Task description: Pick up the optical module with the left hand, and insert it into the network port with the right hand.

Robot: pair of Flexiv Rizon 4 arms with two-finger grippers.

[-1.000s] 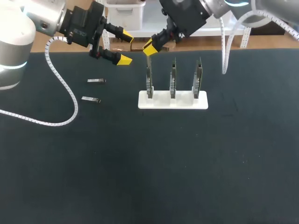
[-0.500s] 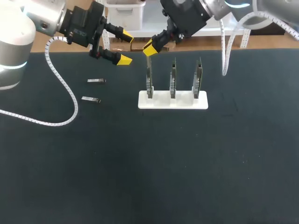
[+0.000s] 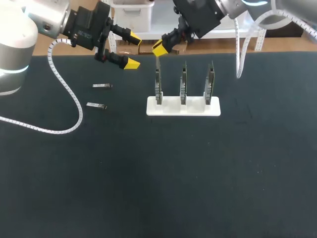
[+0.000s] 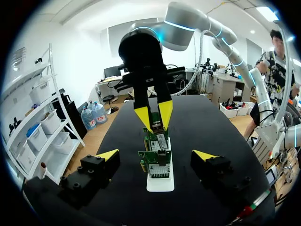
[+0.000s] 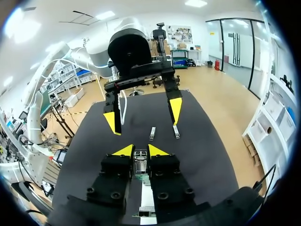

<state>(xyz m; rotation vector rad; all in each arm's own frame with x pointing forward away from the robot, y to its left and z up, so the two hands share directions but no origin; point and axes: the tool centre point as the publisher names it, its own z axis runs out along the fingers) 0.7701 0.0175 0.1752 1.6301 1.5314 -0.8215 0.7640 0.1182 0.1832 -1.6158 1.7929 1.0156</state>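
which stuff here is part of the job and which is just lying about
In the job: small silver optical module in right gripper; leftmost green network card on white stand.
Lying about: two silver modules on black table; two other green cards.

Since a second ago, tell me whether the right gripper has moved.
No. In the head view the right gripper is still just above the left board of the white stand.

Left arm (image 3: 47, 20) enters from the left, its gripper (image 3: 132, 50) held with fingers spread wide, facing the right gripper (image 3: 159, 48) (its arm reaches in from the right), fingers pinching a module (image 5: 140, 157).
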